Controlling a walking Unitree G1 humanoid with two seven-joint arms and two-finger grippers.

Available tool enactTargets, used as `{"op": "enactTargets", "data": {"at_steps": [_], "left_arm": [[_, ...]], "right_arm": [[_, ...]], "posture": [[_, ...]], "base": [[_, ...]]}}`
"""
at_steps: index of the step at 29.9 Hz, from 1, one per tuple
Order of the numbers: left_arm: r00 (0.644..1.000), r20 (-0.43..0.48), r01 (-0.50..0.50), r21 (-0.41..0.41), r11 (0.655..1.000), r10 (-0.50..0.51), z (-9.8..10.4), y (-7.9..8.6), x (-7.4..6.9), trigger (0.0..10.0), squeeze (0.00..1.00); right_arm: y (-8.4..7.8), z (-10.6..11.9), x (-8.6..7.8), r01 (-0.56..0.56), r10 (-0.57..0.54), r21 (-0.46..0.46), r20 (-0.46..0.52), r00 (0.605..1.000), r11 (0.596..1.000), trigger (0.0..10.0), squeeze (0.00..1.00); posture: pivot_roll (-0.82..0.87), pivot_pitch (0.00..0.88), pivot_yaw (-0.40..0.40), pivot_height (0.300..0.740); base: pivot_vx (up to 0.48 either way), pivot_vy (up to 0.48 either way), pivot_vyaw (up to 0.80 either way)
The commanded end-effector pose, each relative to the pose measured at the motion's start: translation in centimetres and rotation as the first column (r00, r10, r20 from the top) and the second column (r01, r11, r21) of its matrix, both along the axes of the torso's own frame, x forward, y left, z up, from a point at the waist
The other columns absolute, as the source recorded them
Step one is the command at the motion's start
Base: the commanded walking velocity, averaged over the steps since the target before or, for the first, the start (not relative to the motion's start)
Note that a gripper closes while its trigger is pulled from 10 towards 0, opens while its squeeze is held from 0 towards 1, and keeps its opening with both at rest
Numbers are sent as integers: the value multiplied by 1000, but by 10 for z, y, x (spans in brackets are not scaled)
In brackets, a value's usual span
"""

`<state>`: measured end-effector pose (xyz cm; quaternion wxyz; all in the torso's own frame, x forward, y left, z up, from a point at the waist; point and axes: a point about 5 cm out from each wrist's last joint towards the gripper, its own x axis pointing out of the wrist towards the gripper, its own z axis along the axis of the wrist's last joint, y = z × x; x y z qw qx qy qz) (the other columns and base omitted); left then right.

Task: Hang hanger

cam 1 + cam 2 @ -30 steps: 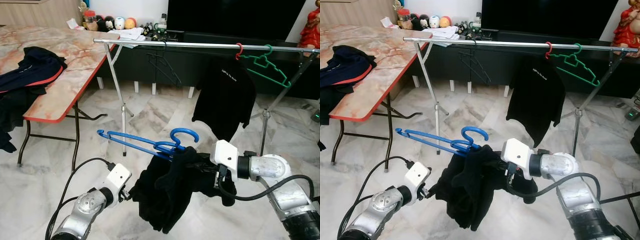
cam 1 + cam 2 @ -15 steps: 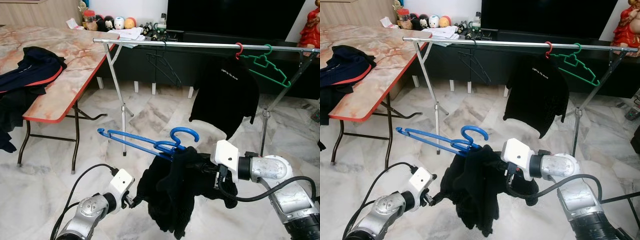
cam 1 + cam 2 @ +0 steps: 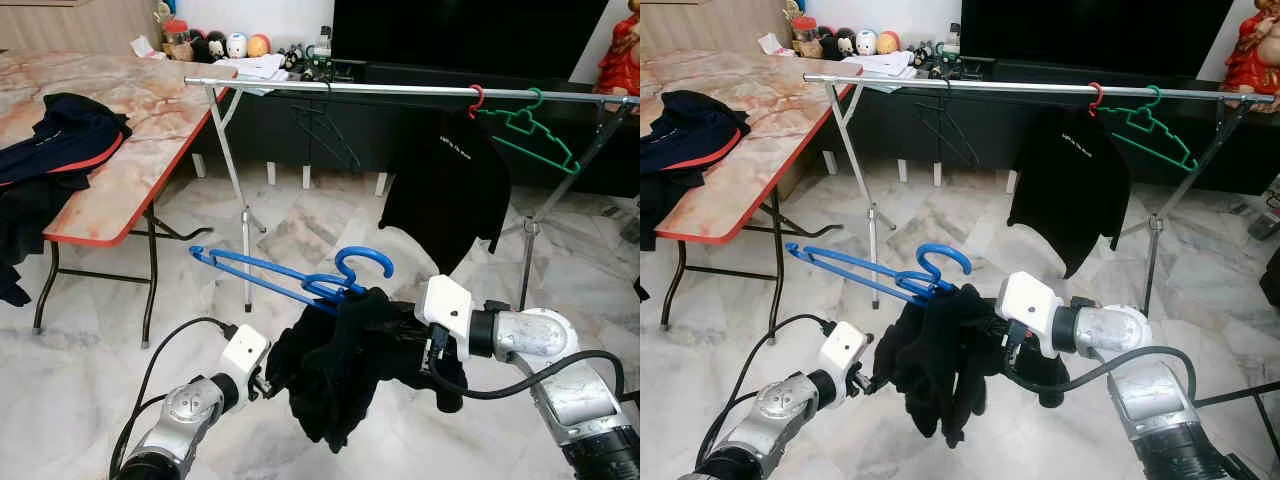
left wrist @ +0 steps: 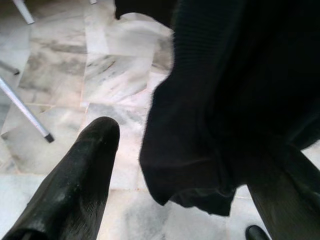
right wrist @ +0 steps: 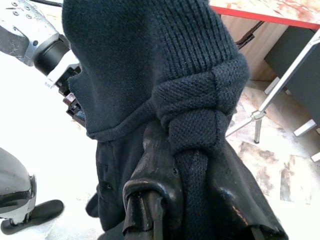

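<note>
1. The right gripper (image 5: 195, 165) stays pinched on the bunched black knitted garment (image 3: 340, 360), which carries the blue plastic hanger (image 3: 290, 283) just above it.
2. The left gripper (image 4: 185, 165), fingers spread around the garment's lower edge, has barely moved.
3. The silver metal clothes rail (image 3: 400, 90) lies well beyond; hanging remains undone.

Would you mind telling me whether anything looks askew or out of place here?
Yes. The black garment hangs bunched on one end of the blue hanger, which tilts, its other arm bare. The right gripper clamps the cloth; the left gripper is open beside it.
</note>
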<state>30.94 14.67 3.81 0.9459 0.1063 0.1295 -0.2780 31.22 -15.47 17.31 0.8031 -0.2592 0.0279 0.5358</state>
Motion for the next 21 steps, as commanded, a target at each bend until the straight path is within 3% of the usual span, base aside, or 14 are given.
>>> {"op": "enactTargets", "data": {"at_steps": [1,11,12,13,14,21], "left_arm": [[1000,-2,-12,4,1000,12,-1,1,1,10000,0],[999,-37,11,-29,1000,-12,-7,-9,-2,10000,0],[999,-42,21,-46,999,-23,-6,-10,-2,6902,0],[999,-43,23,-52,998,-26,-6,-11,-2,6902,0],[999,-45,23,-61,998,-25,-6,-11,-2,0,0],[997,-56,44,-65,997,-48,-8,-11,-3,0,0]], "right_arm": [[6,15,-1,-33,31,20,57,998,999,0,0],[8,18,1,-29,27,41,64,998,999,0,0],[8,19,1,-29,27,43,66,997,999,0,0],[8,19,1,-29,26,44,67,997,999,0,0],[8,19,1,-28,25,43,67,997,999,0,0],[7,17,2,-17,14,47,66,998,999,0,0]], "posture": [[-3,121,-29,740],[-9,119,-30,740],[-9,119,-30,740],[-10,118,-30,740],[-10,118,-30,740],[-14,108,-27,740]], "base": [[0,0,0],[0,0,0],[0,0,0],[0,0,0],[0,0,0],[0,0,0]]}}
